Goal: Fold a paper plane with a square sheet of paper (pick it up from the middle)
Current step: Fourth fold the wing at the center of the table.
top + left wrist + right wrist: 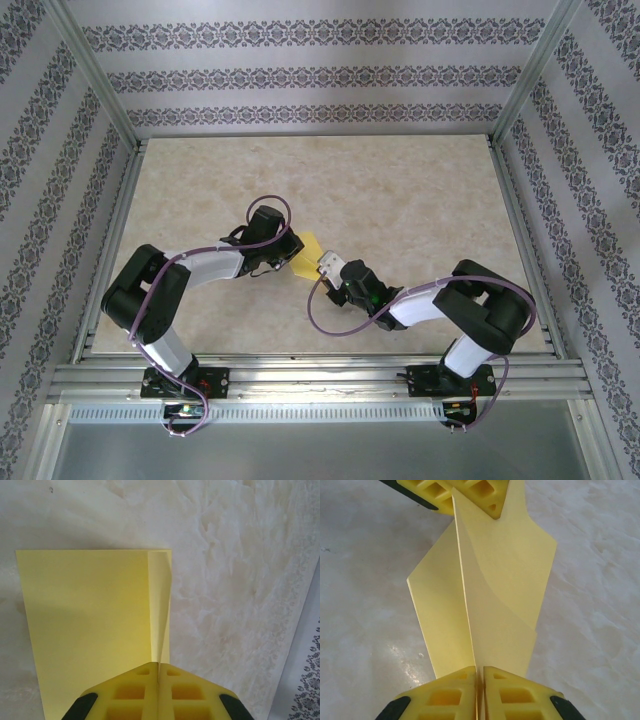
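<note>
As the creased sheet [495,580] spans between them over the table [365,555], the left gripper [158,672] is clamped on one end and the right gripper [479,672] is still slightly open around the other.

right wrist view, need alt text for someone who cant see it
A creased sheet of yellow paper is between two yellow grippers: the right gripper, still slightly open around it, at the bottom of the picture and the left gripper, pinching it, at the top. Behind it is a pale marbled table.
</note>
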You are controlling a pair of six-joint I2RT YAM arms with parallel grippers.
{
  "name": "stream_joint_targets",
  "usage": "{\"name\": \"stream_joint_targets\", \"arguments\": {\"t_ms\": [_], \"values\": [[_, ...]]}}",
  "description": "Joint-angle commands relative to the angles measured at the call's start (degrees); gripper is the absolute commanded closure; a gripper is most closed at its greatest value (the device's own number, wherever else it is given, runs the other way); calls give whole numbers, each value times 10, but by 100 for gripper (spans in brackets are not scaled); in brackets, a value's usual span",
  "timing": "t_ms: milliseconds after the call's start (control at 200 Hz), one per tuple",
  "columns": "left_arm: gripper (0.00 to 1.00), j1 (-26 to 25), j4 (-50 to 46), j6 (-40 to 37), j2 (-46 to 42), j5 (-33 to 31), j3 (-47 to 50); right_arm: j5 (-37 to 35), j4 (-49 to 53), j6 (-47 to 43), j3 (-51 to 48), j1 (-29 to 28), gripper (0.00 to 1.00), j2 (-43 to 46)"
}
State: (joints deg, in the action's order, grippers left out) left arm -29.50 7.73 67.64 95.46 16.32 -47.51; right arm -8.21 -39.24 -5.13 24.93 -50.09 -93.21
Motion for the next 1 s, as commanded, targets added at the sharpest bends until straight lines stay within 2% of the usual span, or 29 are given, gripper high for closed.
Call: {"name": "stream_joint_targets", "arguments": {"t_ms": [0,185,225,260,330,390,540,659,769,844,994], "values": [[96,8,4,5,0,4,-4,-1,-1,-3,3,3,89,-7],[94,8,1,5,-1,1,-4,7,0,6,1,3,99,-2],[86,8,1,3,-3,2,-4,9,1,16,3,3,100,-5],[74,8,-4,1,-6,-1,-4,12,3,26,6,3,100,-7],[72,10,-10,0,-16,-13,2,12,8,53,12,2,99,-14],[65,11,-12,1,-25,-19,9,12,0,73,12,0,99,-23],[60,14,-30,2,-53,-40,28,-10,6,94,22,-6,99,-51],[59,16,-35,4,-76,-54,41,1,-13,117,20,-6,99,-59],[59,17,-32,1,-86,-56,41,34,-18,157,21,2,100,-57],[60,17,-34,-6,-87,-54,38,113,-18,207,30,29,100,-62],[64,17,-24,-15,-83,-43,37,216,-18,298,46,75,100,-79]]}}
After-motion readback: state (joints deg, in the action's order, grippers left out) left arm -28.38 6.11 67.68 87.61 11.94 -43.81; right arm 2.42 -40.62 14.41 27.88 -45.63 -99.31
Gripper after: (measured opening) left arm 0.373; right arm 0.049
